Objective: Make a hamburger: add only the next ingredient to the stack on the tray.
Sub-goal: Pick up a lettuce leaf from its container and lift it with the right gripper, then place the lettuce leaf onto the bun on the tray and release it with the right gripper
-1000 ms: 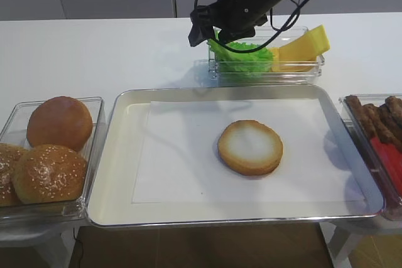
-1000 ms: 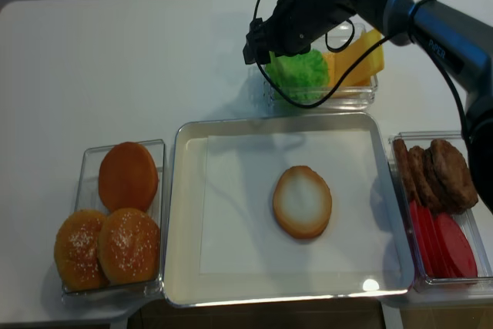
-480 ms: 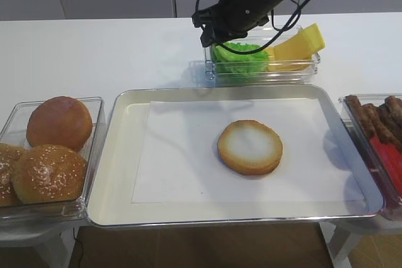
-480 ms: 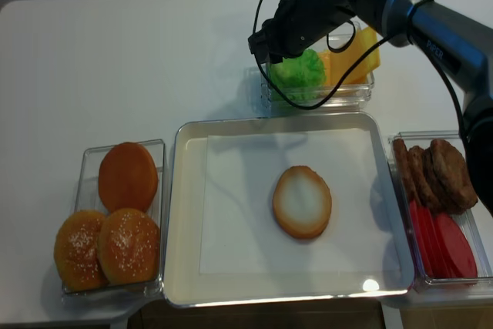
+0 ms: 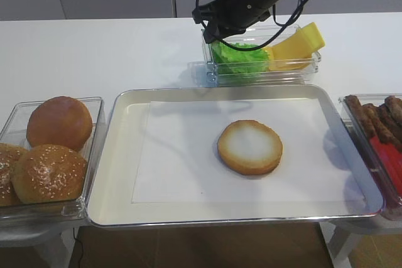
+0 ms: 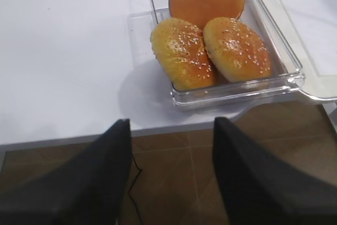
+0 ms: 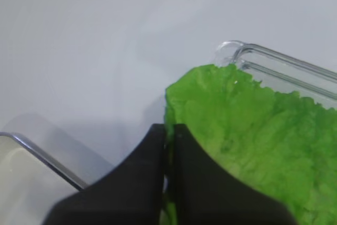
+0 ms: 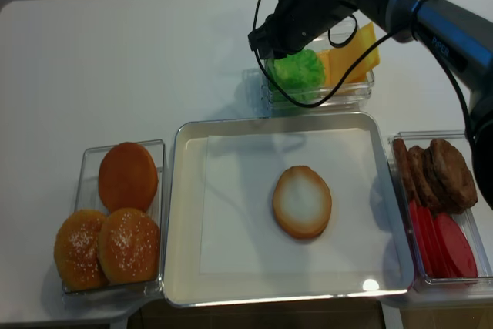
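Observation:
The bright green lettuce leaf lies in a clear tub behind the tray. My right gripper hangs over the tub's left end. In the right wrist view the right gripper is shut on the ruffled edge of the lettuce leaf. The bun bottom half rests bare, cut face up, on the paper liner of the metal tray. My left gripper stands open and empty over the floor, in front of the table edge.
Yellow cheese slices share the clear tub with the lettuce. A tub of whole buns stands left of the tray. Brown patties and red slices fill a tub at the right.
My right gripper has gone from open to shut, pinching the lettuce's left edge, and has sunk a little. The clear tub has shifted slightly to the left.

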`<state>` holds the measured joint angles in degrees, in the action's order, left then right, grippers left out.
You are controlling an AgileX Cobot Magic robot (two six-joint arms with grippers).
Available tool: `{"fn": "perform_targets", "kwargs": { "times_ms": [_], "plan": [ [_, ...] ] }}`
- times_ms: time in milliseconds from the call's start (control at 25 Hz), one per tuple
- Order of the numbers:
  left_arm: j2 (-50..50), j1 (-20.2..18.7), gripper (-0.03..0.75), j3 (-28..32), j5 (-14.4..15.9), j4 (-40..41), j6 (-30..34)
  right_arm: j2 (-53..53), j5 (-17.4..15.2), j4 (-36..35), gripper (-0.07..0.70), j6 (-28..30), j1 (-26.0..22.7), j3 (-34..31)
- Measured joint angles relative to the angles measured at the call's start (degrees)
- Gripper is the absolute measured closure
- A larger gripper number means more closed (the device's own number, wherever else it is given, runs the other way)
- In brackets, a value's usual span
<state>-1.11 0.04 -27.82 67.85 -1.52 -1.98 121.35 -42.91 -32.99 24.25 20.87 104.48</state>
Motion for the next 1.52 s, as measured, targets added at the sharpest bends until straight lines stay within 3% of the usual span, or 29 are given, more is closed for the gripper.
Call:
{"fn": "perform_targets", "kwargs": {
  "times_ms": [560,920,1160,1520],
  "plan": [
    [0.00,0.00,0.342,0.00,0.00,0.00,0.00,-6.77,-2.56,3.39,0.623,-1.12,0.00,0.00],
    [0.00,0.00,0.342,0.00,0.00,0.00,0.00,-16.91,-10.74,11.19,0.624,-8.83,0.00,-0.79],
    [0.00,0.00,0.342,0.00,0.00,0.00,0.00,-27.66,-10.79,11.54,0.624,-9.99,0.00,-12.37],
    [0.00,0.00,0.342,0.00,0.00,0.00,0.00,-37.63,-5.24,11.67,0.624,-10.23,0.00,-33.78]
  ]
}}
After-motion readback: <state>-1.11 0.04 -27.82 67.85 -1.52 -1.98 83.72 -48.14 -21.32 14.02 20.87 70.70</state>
